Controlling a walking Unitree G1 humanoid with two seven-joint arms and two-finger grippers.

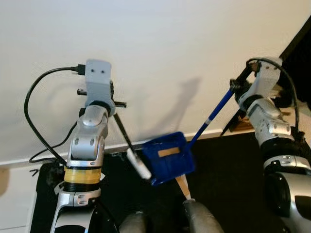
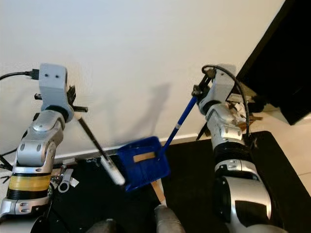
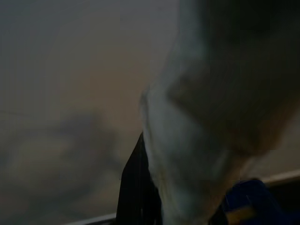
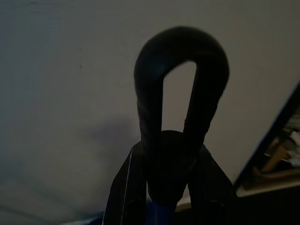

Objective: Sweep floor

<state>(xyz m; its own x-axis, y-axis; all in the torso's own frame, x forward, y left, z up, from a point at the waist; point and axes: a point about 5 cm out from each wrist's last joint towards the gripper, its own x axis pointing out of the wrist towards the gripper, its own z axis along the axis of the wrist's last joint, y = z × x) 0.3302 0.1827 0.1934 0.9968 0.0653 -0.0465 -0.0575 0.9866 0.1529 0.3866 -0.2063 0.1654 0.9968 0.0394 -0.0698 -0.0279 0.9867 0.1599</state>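
**Both arms raised at the wall, broom left, dustpan right**

Left arm up. Left pincer (image 1: 115,104) is high on the left, close to the white wall (image 1: 160,43), clenched on the thin black handle of the broom (image 1: 127,141). The handle slants down toward the right and ends in a white part near the dark floor (image 1: 228,174). Left wrist view is dark and blurry: a pale shape, plus a bit of blue down low.

Centre: blue dustpan (image 1: 168,158), tilted, off the floor, in front of the white baseboard (image 1: 116,145). A tan strip lies on its inner face. The broom's white end sits just beside the pan's left edge; contact unclear.

Its blue pole with a white band runs up and right to the right pincer (image 1: 236,87). Right wrist view shows the black fingers (image 4: 129,183) closed around the pole just below the black loop grip (image 4: 180,79).

Far right: a dark panel (image 2: 282,73) with wooden bits under it.
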